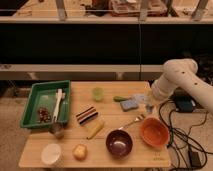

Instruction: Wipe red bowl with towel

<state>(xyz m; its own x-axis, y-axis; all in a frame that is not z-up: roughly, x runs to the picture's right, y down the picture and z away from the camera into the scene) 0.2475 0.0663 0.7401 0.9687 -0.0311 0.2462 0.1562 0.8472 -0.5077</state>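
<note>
The red bowl [154,132] stands at the table's front right, orange-red and empty. The towel [140,98], a pale blue-grey cloth, lies behind it next to a flat blue sponge [128,105]. My white arm reaches in from the right. Its gripper [149,107] hangs shut just right of the towel and above the bowl's far rim. Whether it touches the towel does not show.
A dark maroon bowl [119,143] sits left of the red bowl, with a spoon [132,122] between them. Further left are a green tray [34,98], a green cup [98,93], a striped block [87,114] and a yellow item [95,128]. A black box [184,104] and cables lie at the right.
</note>
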